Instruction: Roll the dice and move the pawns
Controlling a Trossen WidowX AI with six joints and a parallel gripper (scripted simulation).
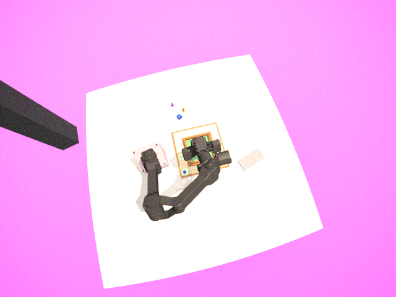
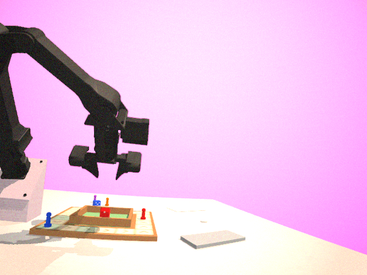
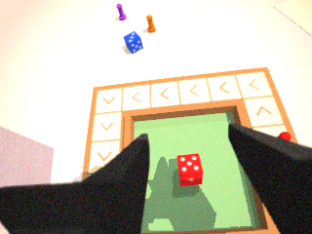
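Note:
My gripper (image 2: 106, 177) (image 3: 187, 135) is open, with nothing between its fingers, above the tray (image 2: 102, 222) (image 3: 185, 111). The red die (image 2: 104, 212) (image 3: 190, 170) is below the fingertips, in or just above the tray; I cannot tell whether it is at rest. Its upper face shows five pips. The blue die (image 1: 179, 117) (image 2: 96, 203) (image 3: 133, 42) lies on the table beyond the board. The red pawn (image 2: 143, 213) (image 3: 285, 136) stands on the board's right side. The blue pawn (image 1: 184, 171) (image 2: 47, 220) stands on its near left corner, outside the wrist view.
A purple pawn (image 1: 172, 104) (image 2: 94, 198) (image 3: 121, 12) and an orange pawn (image 1: 183, 109) (image 2: 107, 201) (image 3: 150, 23) stand near the blue die. A flat slab (image 1: 250, 159) (image 2: 213, 238) lies right of the board. A pale pink box (image 1: 161, 153) (image 2: 35, 189) stands left.

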